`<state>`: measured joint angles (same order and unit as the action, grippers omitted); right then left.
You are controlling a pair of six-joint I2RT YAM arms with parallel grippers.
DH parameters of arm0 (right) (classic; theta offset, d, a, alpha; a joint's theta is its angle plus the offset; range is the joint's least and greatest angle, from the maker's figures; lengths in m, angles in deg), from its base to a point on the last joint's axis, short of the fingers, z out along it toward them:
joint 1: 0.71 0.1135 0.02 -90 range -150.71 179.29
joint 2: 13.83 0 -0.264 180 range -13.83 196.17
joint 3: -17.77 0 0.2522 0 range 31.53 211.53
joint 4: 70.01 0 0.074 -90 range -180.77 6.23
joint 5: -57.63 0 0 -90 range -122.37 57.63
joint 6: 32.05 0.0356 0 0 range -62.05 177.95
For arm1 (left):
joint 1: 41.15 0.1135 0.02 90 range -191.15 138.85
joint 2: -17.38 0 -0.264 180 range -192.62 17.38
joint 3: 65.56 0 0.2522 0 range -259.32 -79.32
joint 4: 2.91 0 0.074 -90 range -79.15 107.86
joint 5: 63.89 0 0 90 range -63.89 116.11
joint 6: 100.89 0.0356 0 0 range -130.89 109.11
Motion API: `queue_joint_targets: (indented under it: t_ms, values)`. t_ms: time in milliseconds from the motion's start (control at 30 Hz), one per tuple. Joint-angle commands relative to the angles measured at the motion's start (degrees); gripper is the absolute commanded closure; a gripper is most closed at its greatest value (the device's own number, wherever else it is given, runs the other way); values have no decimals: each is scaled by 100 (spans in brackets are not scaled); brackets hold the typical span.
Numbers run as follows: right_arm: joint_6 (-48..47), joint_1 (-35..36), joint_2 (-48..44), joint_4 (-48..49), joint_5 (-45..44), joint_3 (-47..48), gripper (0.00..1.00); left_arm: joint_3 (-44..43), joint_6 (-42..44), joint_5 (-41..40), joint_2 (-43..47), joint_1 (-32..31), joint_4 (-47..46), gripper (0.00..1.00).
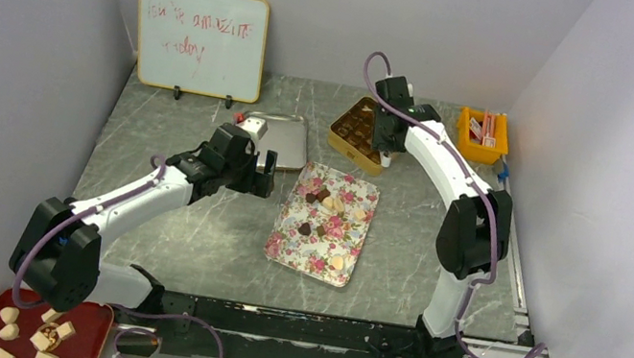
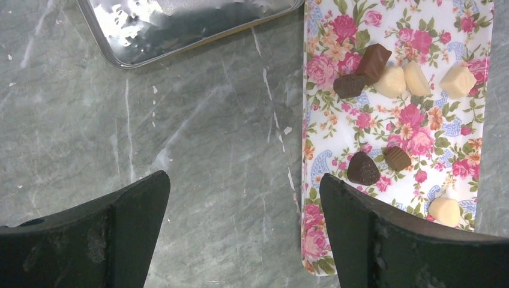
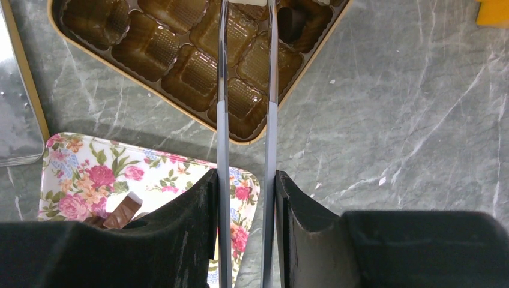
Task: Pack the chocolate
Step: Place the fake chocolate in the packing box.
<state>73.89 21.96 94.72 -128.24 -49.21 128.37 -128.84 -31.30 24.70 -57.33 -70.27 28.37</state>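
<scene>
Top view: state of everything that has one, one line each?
chocolate box: open, visible cavities mostly empty
silver lid: off, flat on the table
floral tray: holds loose chocolates
tongs: squeezed, tips over the chocolate box
right gripper: shut on the tongs
left gripper: open, empty, over bare table
whiteboard: upright on its stand

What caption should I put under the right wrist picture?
The right gripper squeezes metal tongs over the gold chocolate box, near the flowery tray.
</scene>
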Motion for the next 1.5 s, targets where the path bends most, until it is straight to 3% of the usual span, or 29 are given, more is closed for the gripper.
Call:
queue_joint_targets:
  t_ms: [0,167,267,400,1467]
  values:
    - [-91,-76,-12,242,-47,374,99,-201,74,-53,10,6,-29,0]
    - [-109,-121,56,201,-46,446,88,-205,39,-26,-7,11,-27,0]
    - [-120,-149,54,217,-21,425,74,-206,23,-17,-2,13,-29,0]
    - [-135,-191,51,233,21,390,70,-203,-5,-4,1,12,-29,0]
    - [-249,-303,116,307,216,467,61,-112,-197,49,49,3,-97,0]
